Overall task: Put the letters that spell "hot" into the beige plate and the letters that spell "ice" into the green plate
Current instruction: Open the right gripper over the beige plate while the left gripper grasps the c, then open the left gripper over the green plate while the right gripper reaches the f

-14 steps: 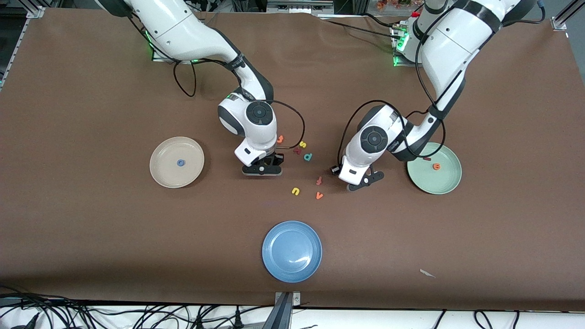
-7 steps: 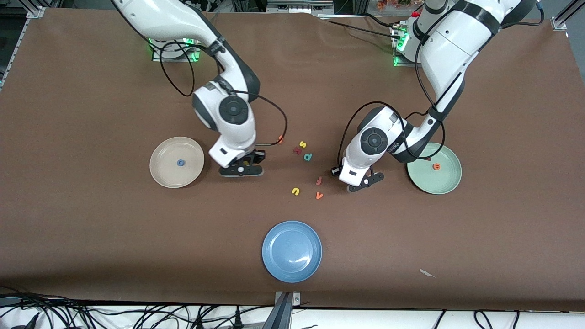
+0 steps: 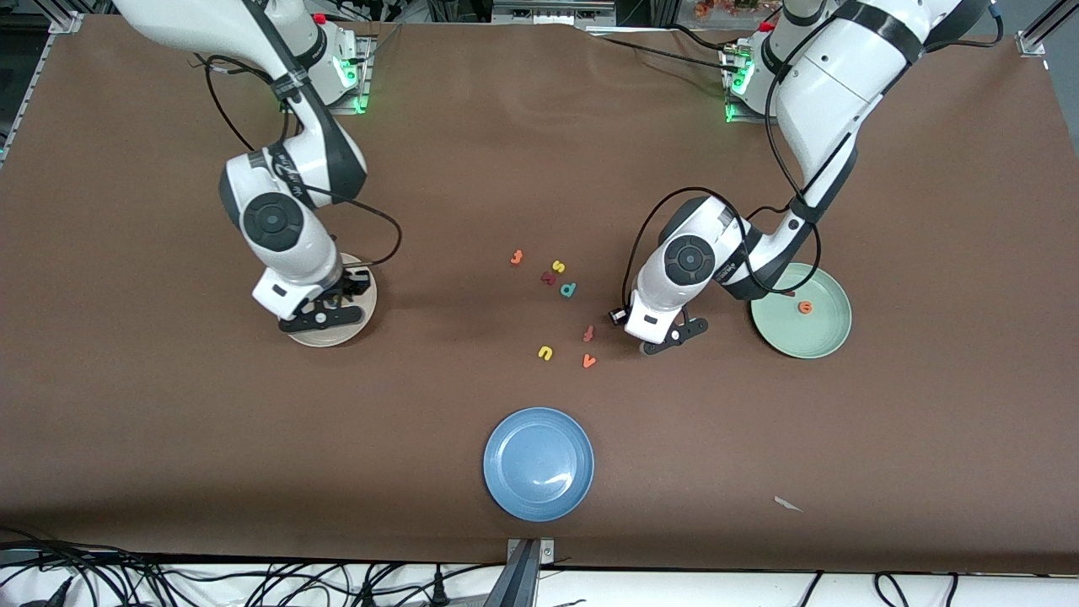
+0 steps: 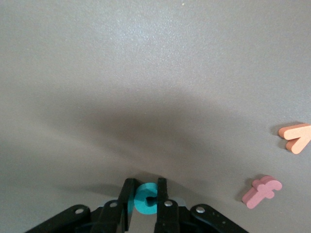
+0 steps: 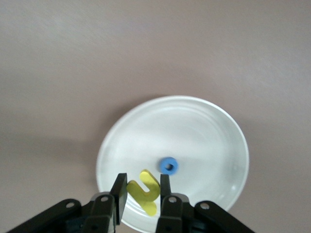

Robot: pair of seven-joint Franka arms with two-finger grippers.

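Note:
My right gripper [image 3: 324, 314] hangs over the beige plate [image 3: 333, 338], shut on the yellow "h" [image 5: 144, 190]. The right wrist view shows the blue "o" [image 5: 169, 165] lying in that plate [image 5: 209, 136]. My left gripper [image 3: 666, 335] is low at the table beside the green plate [image 3: 801, 335], shut on the teal "c" [image 4: 146, 199]. An orange "e" [image 3: 806, 308] and a dark red "i" [image 3: 787, 293] lie in the green plate. The orange "t" [image 3: 517, 257] lies on the table mid-way between the arms.
Loose letters lie mid-table: a yellow "s" [image 3: 557, 266], a teal "p" [image 3: 568, 290], a red-orange "f" [image 3: 588, 334], another yellow arch [image 3: 545, 353] and an orange "v" [image 3: 589, 361]. A blue plate [image 3: 538, 464] sits nearer the front camera.
The right arm has swung from the letter cluster to over the beige plate, carrying the yellow "h". The left arm stayed put while its fingers closed on the teal "c".

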